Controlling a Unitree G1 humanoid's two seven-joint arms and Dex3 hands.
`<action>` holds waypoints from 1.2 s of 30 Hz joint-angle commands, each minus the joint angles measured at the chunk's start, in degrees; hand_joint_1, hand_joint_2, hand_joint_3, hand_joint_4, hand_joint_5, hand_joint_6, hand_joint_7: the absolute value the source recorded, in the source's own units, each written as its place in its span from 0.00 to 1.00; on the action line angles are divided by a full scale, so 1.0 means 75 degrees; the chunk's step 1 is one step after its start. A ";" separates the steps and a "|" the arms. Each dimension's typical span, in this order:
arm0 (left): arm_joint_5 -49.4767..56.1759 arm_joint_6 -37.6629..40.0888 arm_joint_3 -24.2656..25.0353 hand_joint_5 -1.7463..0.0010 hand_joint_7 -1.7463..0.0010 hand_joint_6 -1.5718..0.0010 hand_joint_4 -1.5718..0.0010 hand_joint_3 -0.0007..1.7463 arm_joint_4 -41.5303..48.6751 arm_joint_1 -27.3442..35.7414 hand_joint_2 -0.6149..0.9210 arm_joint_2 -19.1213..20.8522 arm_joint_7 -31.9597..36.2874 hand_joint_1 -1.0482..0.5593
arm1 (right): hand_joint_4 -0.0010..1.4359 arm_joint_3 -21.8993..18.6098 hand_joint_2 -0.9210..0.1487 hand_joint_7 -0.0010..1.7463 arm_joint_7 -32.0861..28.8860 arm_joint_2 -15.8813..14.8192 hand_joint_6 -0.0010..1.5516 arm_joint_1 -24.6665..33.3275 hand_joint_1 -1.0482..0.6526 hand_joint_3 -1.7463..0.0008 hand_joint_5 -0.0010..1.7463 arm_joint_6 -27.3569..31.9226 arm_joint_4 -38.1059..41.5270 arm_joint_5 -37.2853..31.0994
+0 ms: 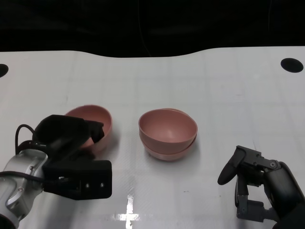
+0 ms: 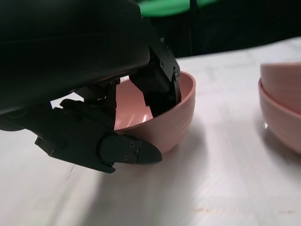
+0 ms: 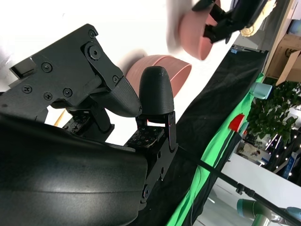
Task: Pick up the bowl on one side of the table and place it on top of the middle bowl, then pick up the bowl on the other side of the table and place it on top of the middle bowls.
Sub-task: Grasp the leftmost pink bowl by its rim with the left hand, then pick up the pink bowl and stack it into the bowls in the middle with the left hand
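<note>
Head view: left hand (image 1: 71, 138) at the pink plastic side bowl (image 1: 97, 121) left of the stacked pink middle bowls (image 1: 167, 133) on the white table (image 1: 214, 86); right hand (image 1: 257, 183) idle, fingers shut. Left wrist view: fingers (image 2: 157, 87) apparently clamp the rim; lift level, then centre over the stack

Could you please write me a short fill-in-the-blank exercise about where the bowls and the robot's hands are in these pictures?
1. The middle stack is made of ____ pink bowls, one nested in the other.
2. The side bowl is gripped by the robot's ____ hand, with one finger inside its rim and the other outside.
3. The right hand holds ____.
4. The bowls stand on a ____ table.

Missing words: two; left; nothing; white
</note>
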 commanded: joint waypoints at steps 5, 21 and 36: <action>0.0179 -0.0513 0.0053 0.00 0.08 0.61 0.51 0.29 -0.0408 -0.0114 0.94 0.0010 0.1538 0.50 | 0.64 -0.0059 0.65 0.89 -0.0025 -0.0032 0.53 0.0018 0.58 0.06 1.00 -0.0015 -0.0108 -0.0008; -0.0690 -0.1788 -0.0205 0.01 0.29 0.48 0.52 0.43 -0.1263 -0.0948 0.85 -0.0688 0.0463 0.52 | 0.65 0.0001 0.67 0.89 0.0043 -0.0077 0.54 0.0070 0.57 0.05 1.00 -0.0185 -0.0015 -0.0043; -0.0446 -0.2072 -0.0923 0.00 0.22 0.48 0.49 0.36 -0.0572 -0.1972 0.85 -0.0889 -0.1221 0.52 | 0.63 0.0040 0.64 0.89 0.0033 -0.0037 0.53 0.0106 0.58 0.07 1.00 -0.0164 -0.0075 -0.0111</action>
